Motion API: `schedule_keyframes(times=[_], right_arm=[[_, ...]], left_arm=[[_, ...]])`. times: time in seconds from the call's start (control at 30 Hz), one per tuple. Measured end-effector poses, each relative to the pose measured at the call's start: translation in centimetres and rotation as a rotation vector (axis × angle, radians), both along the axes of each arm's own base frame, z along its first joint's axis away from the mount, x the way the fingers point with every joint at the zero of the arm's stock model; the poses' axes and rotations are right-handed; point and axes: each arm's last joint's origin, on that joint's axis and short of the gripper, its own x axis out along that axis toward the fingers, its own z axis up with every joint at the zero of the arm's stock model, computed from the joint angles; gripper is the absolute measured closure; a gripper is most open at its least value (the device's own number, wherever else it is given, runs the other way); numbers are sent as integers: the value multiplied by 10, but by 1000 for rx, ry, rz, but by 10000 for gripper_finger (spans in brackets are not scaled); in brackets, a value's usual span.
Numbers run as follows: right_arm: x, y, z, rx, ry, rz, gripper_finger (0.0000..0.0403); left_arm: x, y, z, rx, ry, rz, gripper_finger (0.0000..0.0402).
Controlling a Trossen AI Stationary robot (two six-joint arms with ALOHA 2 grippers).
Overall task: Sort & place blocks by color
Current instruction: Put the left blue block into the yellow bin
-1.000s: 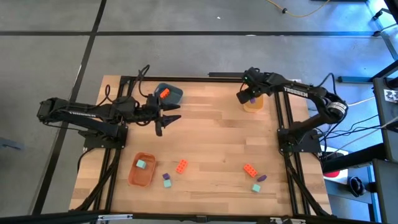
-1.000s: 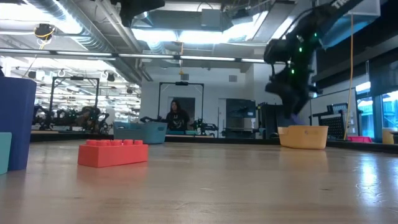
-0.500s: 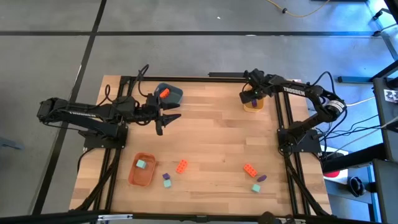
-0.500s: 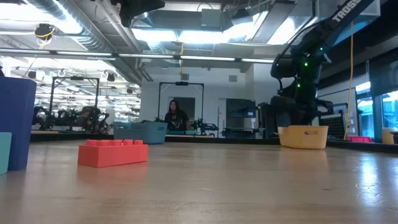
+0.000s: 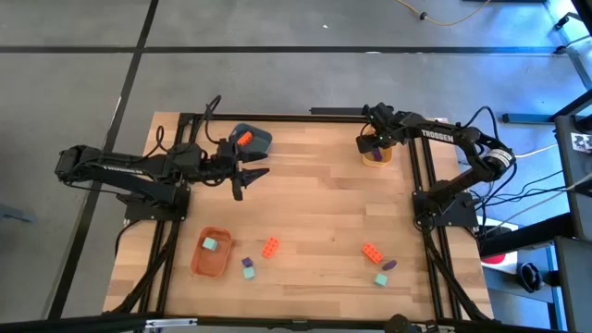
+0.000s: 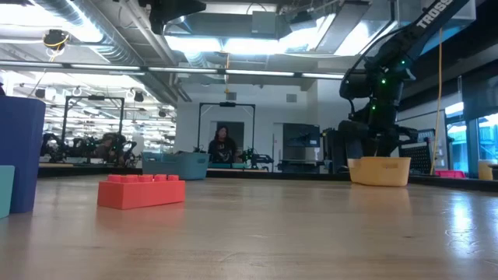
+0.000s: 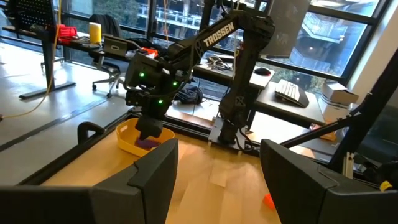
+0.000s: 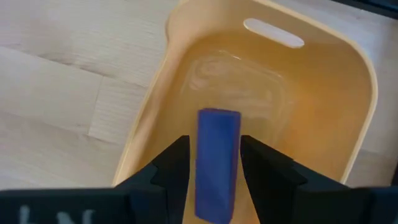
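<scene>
A light wooden plank surface (image 5: 314,208) in a black metal frame (image 5: 166,250) stands on a grey concrete floor (image 5: 83,92) crossed by dark seams; a yellow cable (image 5: 453,18) lies on the floor beyond it. Across the room, fluorescent ceiling lights (image 6: 257,45) and exposed ducts (image 6: 85,31) run overhead, and a person (image 6: 222,146) sits among workstations. Large windows (image 7: 323,31) line one wall, with desks carrying a keyboard (image 7: 291,92), an office chair (image 7: 109,37) and a yellow cylinder (image 7: 94,32).
</scene>
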Motion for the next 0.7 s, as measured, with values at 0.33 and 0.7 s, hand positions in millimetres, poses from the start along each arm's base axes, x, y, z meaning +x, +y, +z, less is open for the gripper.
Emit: schedule_keyframes(times=[0.33, 0.7], right_arm=[[-2, 2, 9, -27, -29, 10, 252], [-10, 35, 81, -237, -345, 149, 251]], left_arm=[[0, 0, 0, -1, 0, 0, 183], [0, -2, 0, -12, -2, -71, 183]])
